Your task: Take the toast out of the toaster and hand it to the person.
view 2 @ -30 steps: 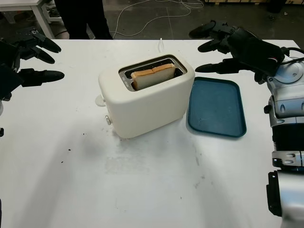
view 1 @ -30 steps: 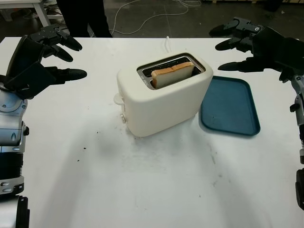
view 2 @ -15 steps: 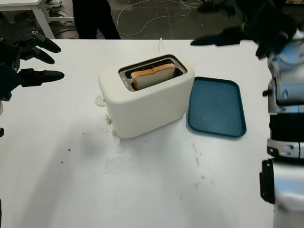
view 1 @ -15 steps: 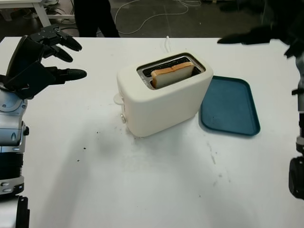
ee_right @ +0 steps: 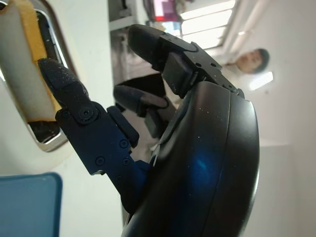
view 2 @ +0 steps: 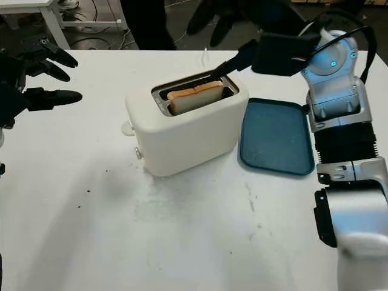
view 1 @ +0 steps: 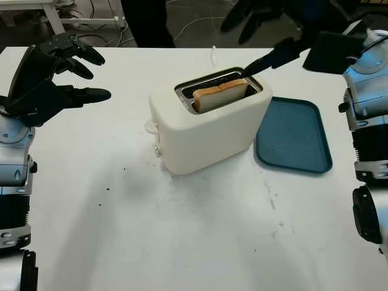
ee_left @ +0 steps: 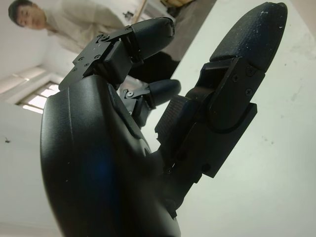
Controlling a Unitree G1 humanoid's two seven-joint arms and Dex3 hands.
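Above the toaster (view 1: 209,124) near the table's far edge: bringing the right hand (view 1: 285,27), released, lower, straddling the toast (view 1: 220,94) before clenching; left hand (view 1: 51,76) released, idle.

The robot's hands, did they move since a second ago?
The right hand swung in from the table's right side to just over the toaster, one of its fingers reaching toward the toast. It is open, holding nothing. The left hand, toast, toaster and blue tray stayed where they were.
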